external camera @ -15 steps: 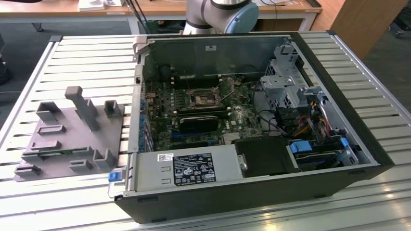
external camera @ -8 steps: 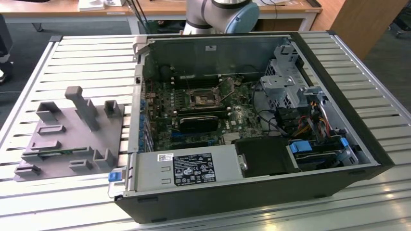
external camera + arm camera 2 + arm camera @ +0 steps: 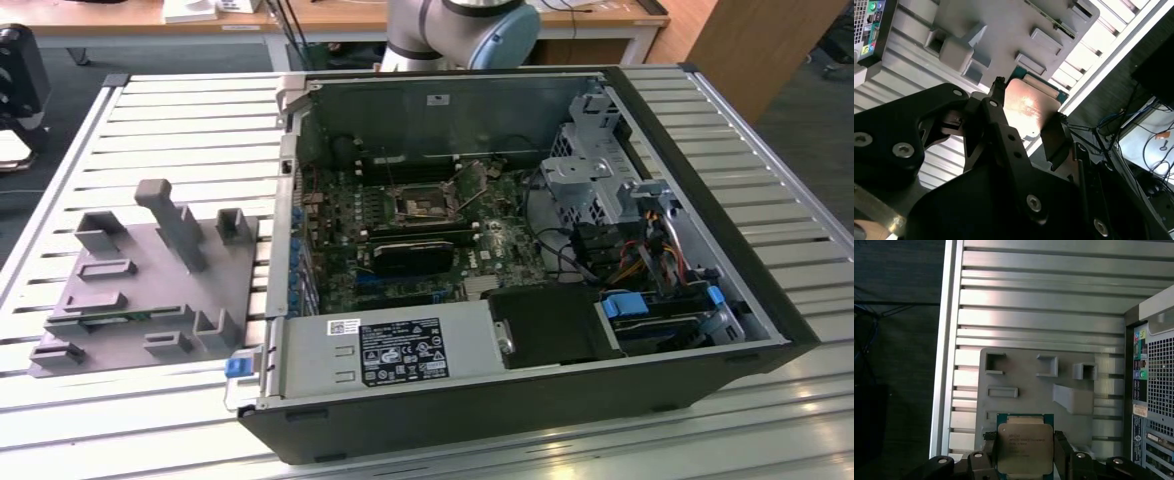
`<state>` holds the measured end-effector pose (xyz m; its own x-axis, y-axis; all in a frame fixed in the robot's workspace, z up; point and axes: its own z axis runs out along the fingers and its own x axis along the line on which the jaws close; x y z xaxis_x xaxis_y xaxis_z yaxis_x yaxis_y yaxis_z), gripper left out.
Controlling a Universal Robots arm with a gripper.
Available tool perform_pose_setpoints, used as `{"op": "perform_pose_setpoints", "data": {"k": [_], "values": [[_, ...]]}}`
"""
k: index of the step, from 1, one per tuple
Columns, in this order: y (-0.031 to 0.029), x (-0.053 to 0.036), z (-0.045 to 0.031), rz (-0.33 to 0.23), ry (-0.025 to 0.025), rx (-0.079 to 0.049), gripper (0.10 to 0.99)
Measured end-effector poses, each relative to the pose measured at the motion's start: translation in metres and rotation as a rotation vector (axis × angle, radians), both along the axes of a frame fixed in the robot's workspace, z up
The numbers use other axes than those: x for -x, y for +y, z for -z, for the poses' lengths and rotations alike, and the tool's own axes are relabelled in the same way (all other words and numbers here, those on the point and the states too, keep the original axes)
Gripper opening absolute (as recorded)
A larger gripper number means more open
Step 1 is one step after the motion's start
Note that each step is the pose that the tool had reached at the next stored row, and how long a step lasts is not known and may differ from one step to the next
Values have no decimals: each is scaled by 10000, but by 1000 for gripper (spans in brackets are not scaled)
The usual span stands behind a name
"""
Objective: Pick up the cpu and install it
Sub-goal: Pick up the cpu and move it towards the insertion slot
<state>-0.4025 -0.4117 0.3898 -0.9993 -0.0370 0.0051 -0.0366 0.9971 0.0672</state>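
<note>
**First wrist view, item held: one cpu, clamped above the tray**

- **One cpu** [image 3: 1024, 447] [image 3: 1029, 112]: a small, flat, square chip with a shiny silver metal top plate and a thin green rim. In both wrist views it sits between the gripper's fingers, top plate towards the cameras. It hangs high up, towards the far left side of the grey tray.
- **One gripper** [image 3: 1023, 440] [image 3: 1029, 102]: black, with two fingers [image 3: 1060, 447] [image 3: 995, 102]. The jaws are closed onto two opposite edges of the cpu, one finger on each side.
- **One fixture tray** [image 3: 1024, 380] [image 3: 147, 290] [image 3: 1004, 25]: a grey plastic plate with several upright posts and brackets. It lies flat on the table, just beside the computer case on the exterior view's left.
- **One computer case** [image 3: 534, 410] [image 3: 1154, 390]: a black tower lying on its side with the side panel off.
- **One motherboard** [image 3: 400, 230]: green, seen in the exterior view inside the case. It carries one square socket frame [image 3: 422, 203] and one black rectangular block [image 3: 420, 255] just below the frame.
- **One power supply box** [image 3: 380, 350]: grey metal, at the case's near edge.
- **One table** [image 3: 747, 130] [image 3: 1044, 305]: slatted aluminium, carrying both tray and case.
- **One robot arm** [image 3: 461, 30]: a grey and pale blue joint, behind the case at the far side of the exterior view.
</note>
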Motion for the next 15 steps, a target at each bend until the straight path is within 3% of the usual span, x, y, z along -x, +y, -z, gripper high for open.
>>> {"op": "perform_pose_setpoints", "data": {"k": [5, 15], "values": [[0, -143, 1, 0, -1, -6, 541], [1, -342, 1, 0, -1, -6, 541]]}}
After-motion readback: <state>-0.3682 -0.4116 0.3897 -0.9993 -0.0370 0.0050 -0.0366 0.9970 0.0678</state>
